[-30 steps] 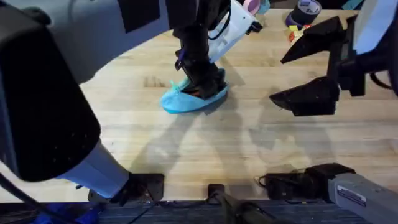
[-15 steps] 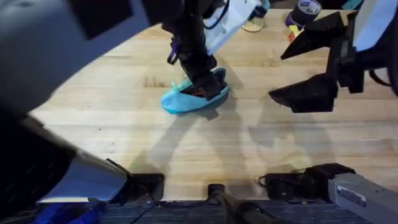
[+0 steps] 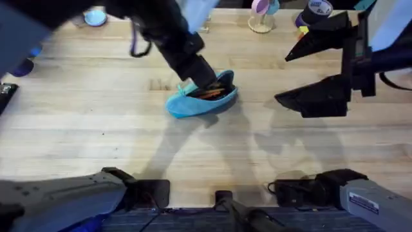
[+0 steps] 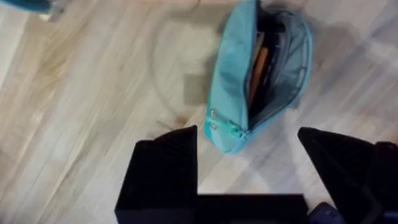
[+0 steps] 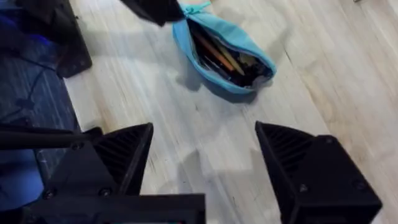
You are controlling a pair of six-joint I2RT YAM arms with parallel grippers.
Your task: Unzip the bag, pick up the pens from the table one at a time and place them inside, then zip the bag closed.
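**The bag lay open on the table, pens inside**

The bag (image 3: 201, 98) was a slim turquoise pouch, and it rested on its side on the light-wood table (image 3: 96, 142), just past the table's middle. Its zip was undone along the top, the mouth gaping wide so the dark lining showed. In my left wrist view the bag (image 4: 233, 87) had its zip pull at the closed end nearest my fingers, and an orange pen (image 4: 259, 71) lay lengthways inside against the lining. From my right wrist the same pouch (image 5: 221, 53) showed the pens (image 5: 217, 55) tucked in together, one orange, one paler, both within the fabric walls.

My left gripper (image 4: 249, 180) was rising well above the bag, its black fingers spread wide apart and closed on nothing. My right gripper (image 3: 315, 67) was off to the right, well apart from the bag, also spread wide and empty. Farther off, at the table's back edge, stood a roll of tape (image 3: 318, 9).
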